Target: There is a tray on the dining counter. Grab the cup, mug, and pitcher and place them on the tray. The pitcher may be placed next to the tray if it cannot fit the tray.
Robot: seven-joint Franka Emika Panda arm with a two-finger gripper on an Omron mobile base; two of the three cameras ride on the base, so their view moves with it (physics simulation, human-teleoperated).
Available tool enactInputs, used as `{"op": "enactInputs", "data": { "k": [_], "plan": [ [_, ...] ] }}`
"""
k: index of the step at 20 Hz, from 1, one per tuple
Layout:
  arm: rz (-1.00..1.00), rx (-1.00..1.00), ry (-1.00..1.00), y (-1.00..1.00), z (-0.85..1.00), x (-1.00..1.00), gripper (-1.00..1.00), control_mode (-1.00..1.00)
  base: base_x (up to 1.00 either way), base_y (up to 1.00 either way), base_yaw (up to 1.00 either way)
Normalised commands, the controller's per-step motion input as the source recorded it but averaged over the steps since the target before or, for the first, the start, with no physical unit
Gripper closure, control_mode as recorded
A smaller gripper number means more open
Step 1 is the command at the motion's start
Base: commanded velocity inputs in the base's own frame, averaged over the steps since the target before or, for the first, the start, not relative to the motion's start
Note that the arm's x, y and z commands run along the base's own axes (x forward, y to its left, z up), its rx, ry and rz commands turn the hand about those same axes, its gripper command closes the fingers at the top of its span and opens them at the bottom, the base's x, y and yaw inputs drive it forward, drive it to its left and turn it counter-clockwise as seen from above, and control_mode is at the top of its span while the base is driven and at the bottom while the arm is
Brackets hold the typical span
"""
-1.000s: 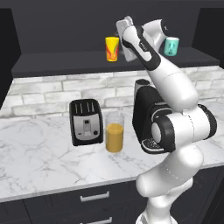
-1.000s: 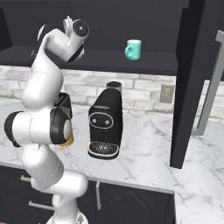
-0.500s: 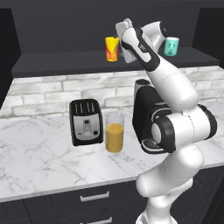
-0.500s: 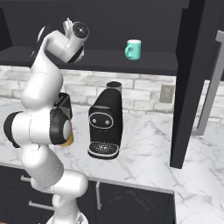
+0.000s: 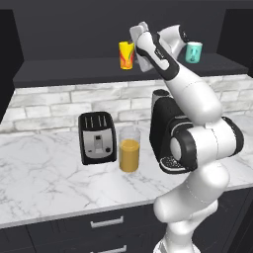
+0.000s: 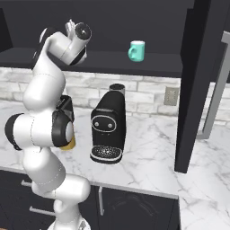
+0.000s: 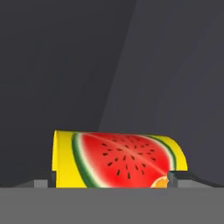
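My gripper (image 7: 112,178) reaches up at the dark shelf (image 5: 74,69), jaws spread wide either side of the yellow cup (image 7: 120,158). Spread that wide, I judge they can close on it without knocking it over.

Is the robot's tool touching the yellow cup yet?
Cannot tell. In the hand view the cup sits between the open tool's tips, but no view plainly shows a gap or contact.

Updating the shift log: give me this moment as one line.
phase: reaching for cup on upper shelf | gripper: open, fingertips flank cup | mug: on shelf | pitcher: on worktop
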Motion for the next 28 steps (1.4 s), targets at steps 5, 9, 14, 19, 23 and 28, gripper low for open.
{"op": "enactInputs", "data": {
  "k": [5, 9, 14, 19, 23, 28],
  "plan": [
    [0.00, 0.00, 0.00, 0.00, 0.00, 0.22, -1.00, -1.00, 0.00, 0.00, 0.00],
    [0.00, 0.00, 0.00, 0.04, 0.00, 0.21, -1.00, -1.00, 0.00, 0.00, 0.00],
    [0.00, -0.01, 0.01, 0.03, 0.00, 0.06, -1.00, -1.00, 0.00, 0.00, 0.00],
    [0.00, -0.03, 0.05, 0.00, -0.01, 0.00, -1.00, -1.00, 0.00, 0.00, 0.00],
    [0.00, -0.05, 0.05, 0.03, -0.07, 0.00, 1.00, -1.00, 0.00, 0.00, 0.00],
    [0.00, -0.02, 0.01, 0.02, -0.03, 0.00, 1.00, -1.00, 0.00, 0.00, 0.00]
  ]
}}
